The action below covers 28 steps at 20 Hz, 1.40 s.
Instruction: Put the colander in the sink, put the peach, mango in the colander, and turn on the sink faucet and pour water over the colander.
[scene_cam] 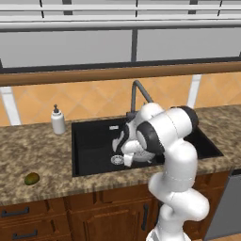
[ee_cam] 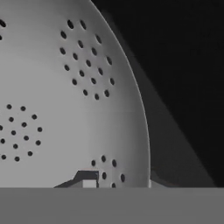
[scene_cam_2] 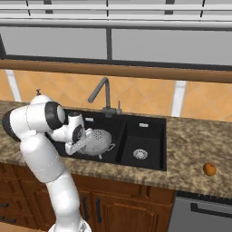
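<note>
Since the task starts with the colander going into the sink (scene_cam_2: pixel 156 149), that black double basin in the centre of both base views is where the arm reaches, and the colander (scene_cam_2: pixel 99 141) already lies down in the left basin as seen from the right base view, tipped on its side, perforated dome facing the camera. Faucet (scene_cam_2: pixel 100 93) stands behind the basins at upper centre, no stream visible, so the pouring step looks undone. Mango (scene_cam: pixel 32 178) sits alone on the counter at lower left of the left base view, well apart from the sink; peach (scene_cam_2: pixel 209 169) sits on the counter at lower right of the right base view, also well apart, so both presumably wait for pickup. Gripper (scene_cam_2: pixel 74 146) hangs just beside the colander at centre left. Hand view: one dark fingertip (ee_cam: pixel 87 177) at bottom centre lies against the colander's wall near its rim. Jaws look only narrowly parted; can't tell whether they pinch the rim or are letting go.
</note>
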Tool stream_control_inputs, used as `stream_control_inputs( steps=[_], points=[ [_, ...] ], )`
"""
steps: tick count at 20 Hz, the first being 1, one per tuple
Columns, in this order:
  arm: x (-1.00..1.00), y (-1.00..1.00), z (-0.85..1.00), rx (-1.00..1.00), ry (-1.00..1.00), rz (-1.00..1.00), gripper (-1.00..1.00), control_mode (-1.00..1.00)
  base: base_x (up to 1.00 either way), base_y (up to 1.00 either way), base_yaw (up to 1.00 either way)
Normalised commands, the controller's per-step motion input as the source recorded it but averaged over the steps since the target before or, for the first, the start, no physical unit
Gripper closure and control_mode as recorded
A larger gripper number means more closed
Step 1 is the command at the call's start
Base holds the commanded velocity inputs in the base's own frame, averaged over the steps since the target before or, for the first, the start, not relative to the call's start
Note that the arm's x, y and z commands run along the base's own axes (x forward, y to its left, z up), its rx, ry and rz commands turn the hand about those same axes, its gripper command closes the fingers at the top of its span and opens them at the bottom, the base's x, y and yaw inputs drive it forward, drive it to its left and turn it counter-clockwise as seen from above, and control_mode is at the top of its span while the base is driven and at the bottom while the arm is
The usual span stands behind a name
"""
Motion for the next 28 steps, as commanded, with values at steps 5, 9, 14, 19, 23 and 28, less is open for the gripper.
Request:
stream_control_inputs(
  steps=[5,9,14,19,23,28],
  points=[
    [0.25,0.65,-0.46,0.0,-0.04,-0.47,1.0,-1.0,0.0,0.0,0.0],
    [0.0,0.64,-0.39,-0.01,0.0,-0.48,1.0,-1.0,0.0,0.0,0.0],
    [-0.31,0.95,-0.1,-0.01,0.0,-0.5,1.0,-1.0,0.0,0.0,0.0],
    [-0.26,1.0,-0.04,-0.05,0.0,-0.5,-1.0,-1.0,0.0,0.0,0.0],
    [-0.51,0.96,0.0,-0.01,0.0,-0.43,-1.0,-1.0,0.0,0.0,0.0],
    [-0.71,1.0,0.32,-0.06,0.08,-0.28,-1.0,-1.0,0.0,0.0,0.0]
  ],
)
